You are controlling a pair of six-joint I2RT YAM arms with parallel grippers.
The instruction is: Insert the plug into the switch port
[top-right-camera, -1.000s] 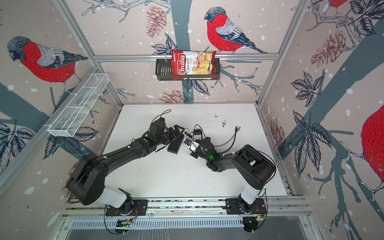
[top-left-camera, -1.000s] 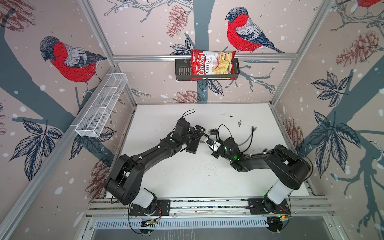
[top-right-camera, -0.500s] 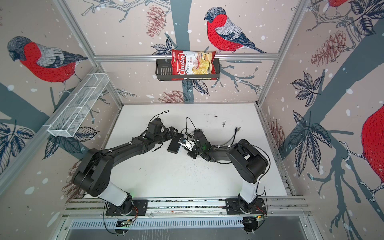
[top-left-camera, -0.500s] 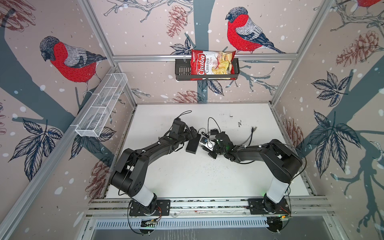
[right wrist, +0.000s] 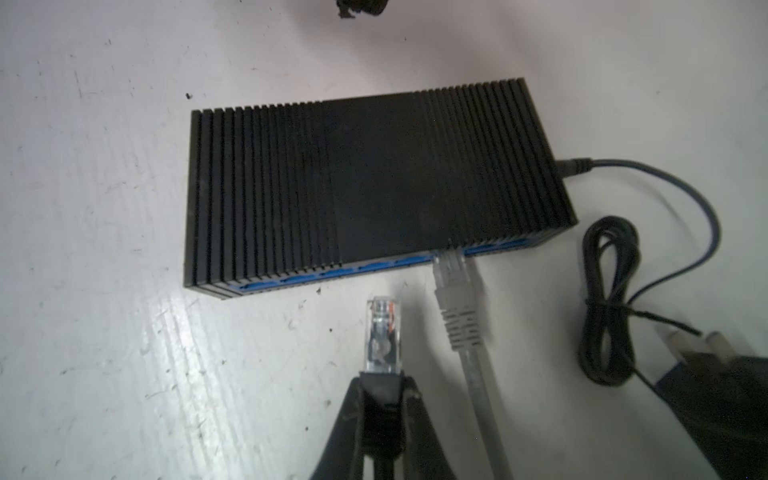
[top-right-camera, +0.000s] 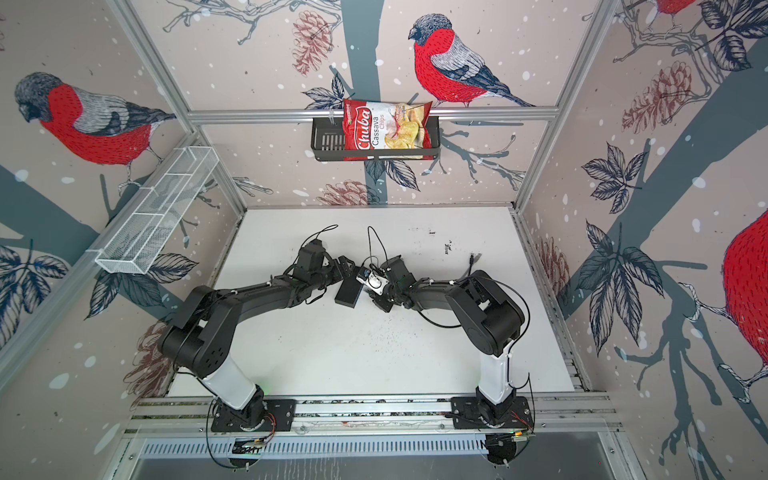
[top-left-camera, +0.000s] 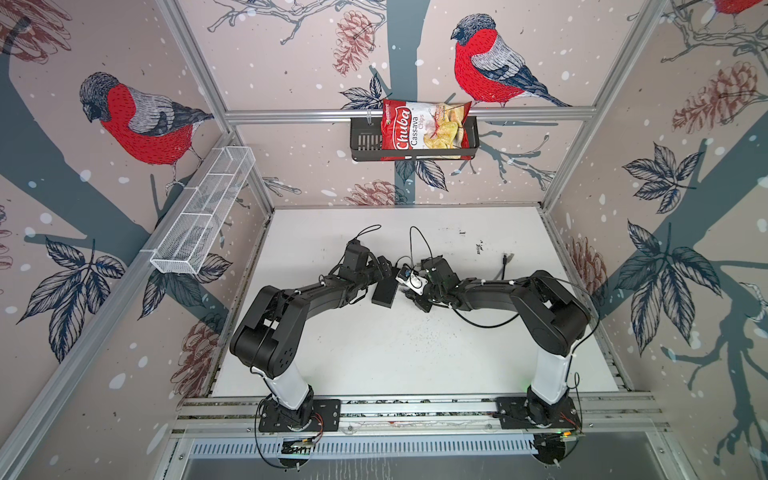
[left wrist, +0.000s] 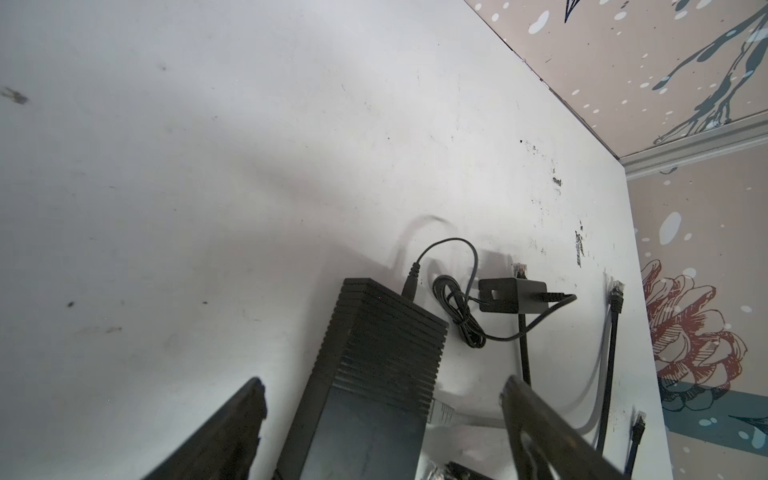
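Note:
The switch (top-left-camera: 383, 297) (top-right-camera: 348, 296) is a flat ribbed black box lying mid-table. In the left wrist view my left gripper (left wrist: 382, 390) is open, its fingers (left wrist: 237, 424) standing on either side of the switch (left wrist: 374, 374) with a gap on both sides. My right gripper (right wrist: 382, 395) is shut on the black boot of a clear plug (right wrist: 382, 336). The plug's tip points at the switch's blue port row (right wrist: 328, 275), a short way off it. A grey plug (right wrist: 453, 282) sits in one port further along.
The switch's thin power cord (right wrist: 606, 299) coils beside it and ends at a small black adapter (left wrist: 511, 294). Loose cable ends (left wrist: 616, 297) lie toward the right wall. A chips bag (top-left-camera: 424, 126) hangs in a basket on the back wall.
My right gripper has lowered the plug toward the table. The left arm has shifted and lowered, its fingers staying around the switch.

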